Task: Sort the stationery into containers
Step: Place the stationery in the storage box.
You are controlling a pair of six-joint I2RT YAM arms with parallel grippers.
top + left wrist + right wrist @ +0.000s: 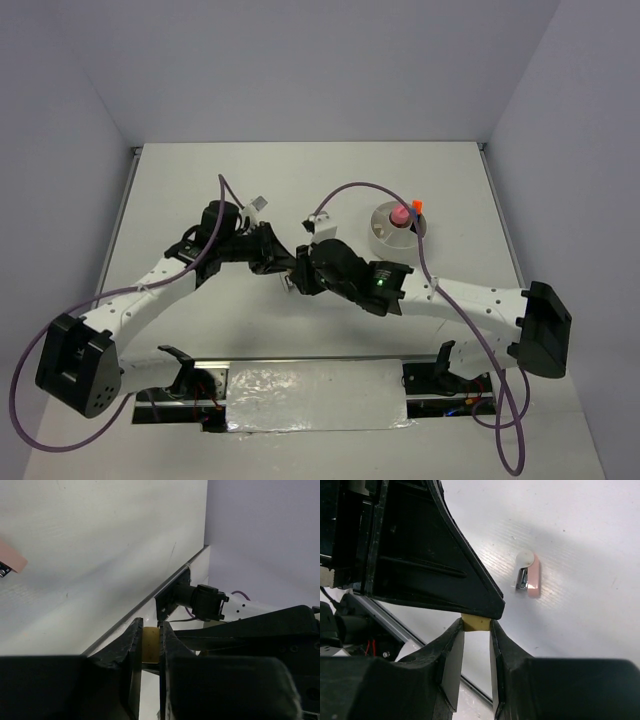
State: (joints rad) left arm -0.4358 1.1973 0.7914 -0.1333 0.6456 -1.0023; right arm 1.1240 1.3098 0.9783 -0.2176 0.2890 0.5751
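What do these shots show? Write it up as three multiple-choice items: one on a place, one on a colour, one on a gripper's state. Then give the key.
1. Where is the tan piece?
A) lying loose, untouched
B) pinched between the fingers of the left gripper and the right gripper
C) on an arm's base

2. What colour is the cylinder sticking up from the white tub?
A) green
B) pink
C) black

3. How is the left gripper?
A) wide open
B) shut on a marker
C) shut on the tan piece

Key:
1 B: each wrist view shows the piece between that arm's own fingers.
2 B: the top view shows it pink against the tub.
3 C: its fingers press the piece's two sides.
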